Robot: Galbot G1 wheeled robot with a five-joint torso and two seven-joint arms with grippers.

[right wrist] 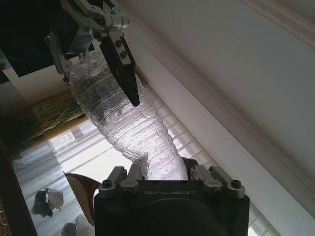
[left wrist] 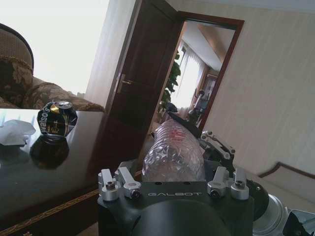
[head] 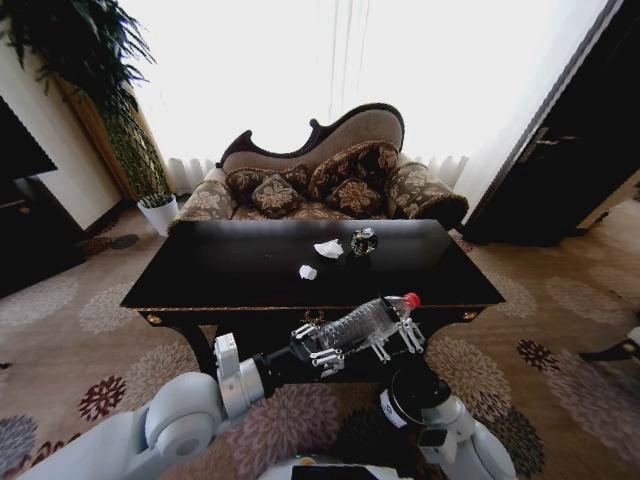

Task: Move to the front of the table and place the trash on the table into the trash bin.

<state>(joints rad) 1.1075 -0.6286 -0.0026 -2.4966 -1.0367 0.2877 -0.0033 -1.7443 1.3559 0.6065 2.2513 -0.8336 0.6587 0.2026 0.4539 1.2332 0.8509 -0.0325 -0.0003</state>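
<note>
A clear plastic bottle (head: 360, 322) with a red cap hangs level just in front of the black table (head: 220, 275). My left gripper (head: 322, 348) is opening at its base end. My right gripper (head: 398, 335) closes on it near the neck. The bottle (left wrist: 172, 152) lies between the left fingers, and in the right wrist view the bottle (right wrist: 123, 118) runs up to the left gripper. On the table lie two white paper wads (head: 328, 248) (head: 308, 272) and a dark crushed can (head: 363, 241) (left wrist: 56, 119). The trash bin is hidden; my right arm covers the floor below the bottle.
A patterned sofa (head: 320, 180) stands behind the table. A white plant pot (head: 160, 212) and a tall plant are at the back left, and a dark door (head: 560, 170) is at the right. Flowered carpet (head: 560, 330) lies open to both sides.
</note>
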